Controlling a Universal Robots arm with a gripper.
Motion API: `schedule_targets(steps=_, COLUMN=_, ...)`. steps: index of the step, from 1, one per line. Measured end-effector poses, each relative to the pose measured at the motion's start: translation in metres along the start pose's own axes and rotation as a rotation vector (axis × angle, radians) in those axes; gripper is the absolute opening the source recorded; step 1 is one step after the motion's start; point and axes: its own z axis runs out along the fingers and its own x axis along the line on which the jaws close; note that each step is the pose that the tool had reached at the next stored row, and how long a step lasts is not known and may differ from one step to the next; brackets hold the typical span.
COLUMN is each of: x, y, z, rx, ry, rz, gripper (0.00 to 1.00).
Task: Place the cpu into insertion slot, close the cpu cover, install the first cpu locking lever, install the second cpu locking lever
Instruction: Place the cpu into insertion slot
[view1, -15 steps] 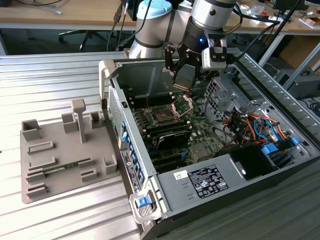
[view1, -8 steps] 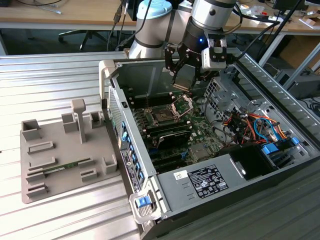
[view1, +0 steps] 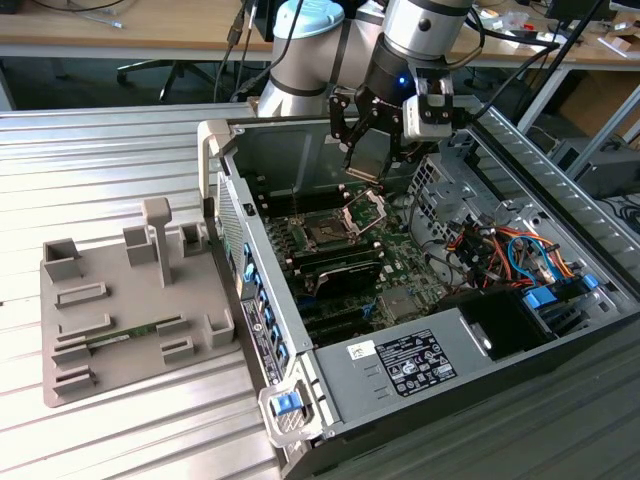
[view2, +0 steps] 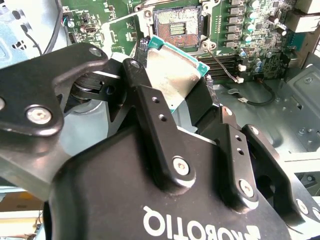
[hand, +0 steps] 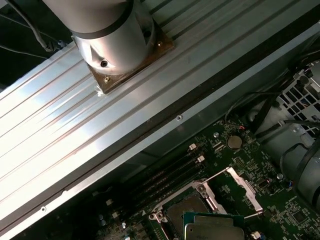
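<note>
Ribbed metal bench (view1: 120, 150), open computer case (view1: 232, 200). Claw (view1: 370, 165) clamped on the chip (view2: 172, 70), above the bare socket (view2: 177, 25), cover (hand: 245, 189) raised beside. Likely to bend pins or seat crooked if lowered off-square; might slip from grip.

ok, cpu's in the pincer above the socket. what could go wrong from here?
1. The pincer grips the cpu by its edges, and it looks tilted relative to the insertion slot; it may land corner-first and bend contacts.
2. The cpu cover stands open beside the slot; the pincer could clip it going down.
</note>
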Motion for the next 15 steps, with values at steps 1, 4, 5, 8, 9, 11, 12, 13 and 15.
schedule_targets(steps=1, x=0.0000, y=0.0000, z=0.0000, rx=0.0001, ry=0.0000, rz=0.000, gripper=0.54)
schedule_targets(steps=4, x=0.0000, y=0.0000, z=0.0001, rx=0.0001, ry=-0.0002, rz=0.002, gripper=0.54)
schedule_targets(steps=5, x=0.0000, y=0.0000, z=0.0002, rx=0.0002, ry=-0.0003, rz=0.003, gripper=0.54)
schedule_targets(steps=8, x=0.0000, y=0.0001, z=0.0003, rx=0.0006, ry=-0.0006, rz=0.004, gripper=0.54)
schedule_targets(steps=9, x=0.0001, y=0.0001, z=0.0003, rx=0.0009, ry=-0.0009, rz=0.004, gripper=0.54)
schedule_targets(steps=11, x=0.0001, y=0.0002, z=0.0003, rx=0.0011, ry=-0.0009, rz=0.004, gripper=0.54)
schedule_targets(steps=12, x=0.0001, y=0.0002, z=0.0003, rx=0.0012, ry=-0.0009, rz=0.004, gripper=0.54)
schedule_targets(steps=13, x=0.0001, y=0.0002, z=0.0004, rx=0.0012, ry=-0.0009, rz=0.004, gripper=0.54)
schedule_targets(steps=15, x=0.0001, y=0.0002, z=0.0004, rx=0.0011, ry=-0.0009, rz=0.004, gripper=0.54)
